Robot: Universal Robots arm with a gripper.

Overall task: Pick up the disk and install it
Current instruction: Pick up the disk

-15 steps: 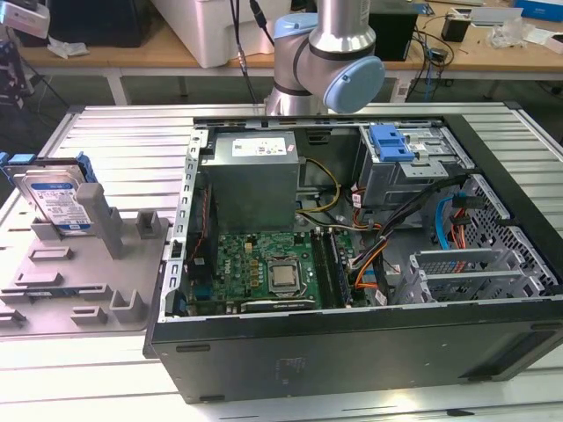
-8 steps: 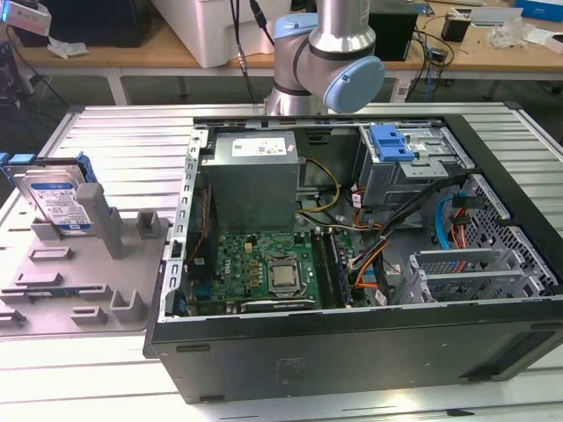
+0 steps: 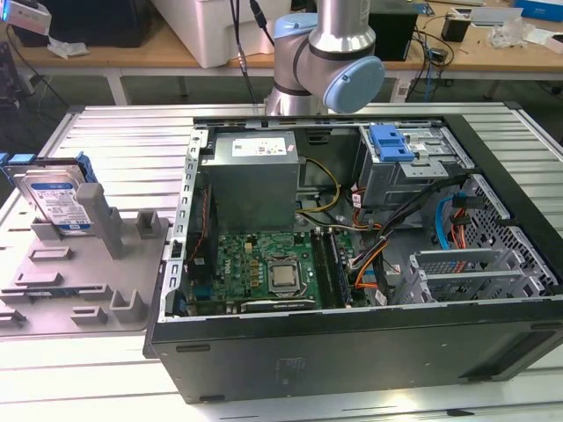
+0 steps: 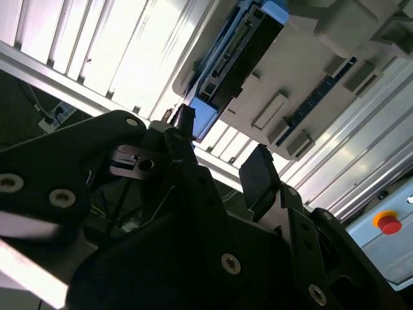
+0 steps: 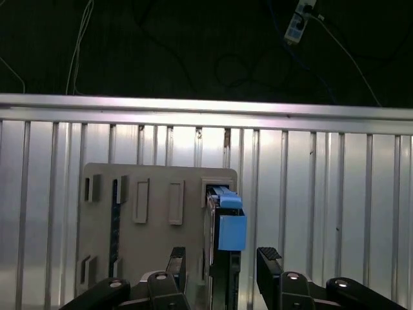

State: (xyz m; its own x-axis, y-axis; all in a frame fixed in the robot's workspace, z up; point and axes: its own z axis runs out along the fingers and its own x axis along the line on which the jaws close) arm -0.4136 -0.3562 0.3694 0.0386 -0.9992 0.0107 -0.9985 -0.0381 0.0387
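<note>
The disk point(image 3: 57, 198), a silver hard drive with a white-and-blue label and blue bracket, stands on edge in a grey slotted holder point(image 3: 97, 264) at the exterior view's left. In the first wrist view the disk point(image 5: 222, 219) shows edge-on in the holder point(image 5: 155, 194). My gripper point(image 5: 223, 268) is open there, its two dark fingers point(image 5: 270, 265) standing apart on either side of the disk's line with nothing held. In the second wrist view the open gripper point(image 4: 222, 152) sits short of the disk point(image 4: 239, 58).
An open computer case point(image 3: 352, 352) lies to the exterior view's right of the holder, with a grey power supply point(image 3: 251, 176), motherboard point(image 3: 264, 264), loose cables and a silver drive cage with a blue latch point(image 3: 391, 145). The ribbed metal table point(image 3: 114, 132) ends beyond the holder. A red button point(image 4: 387, 223) is nearby.
</note>
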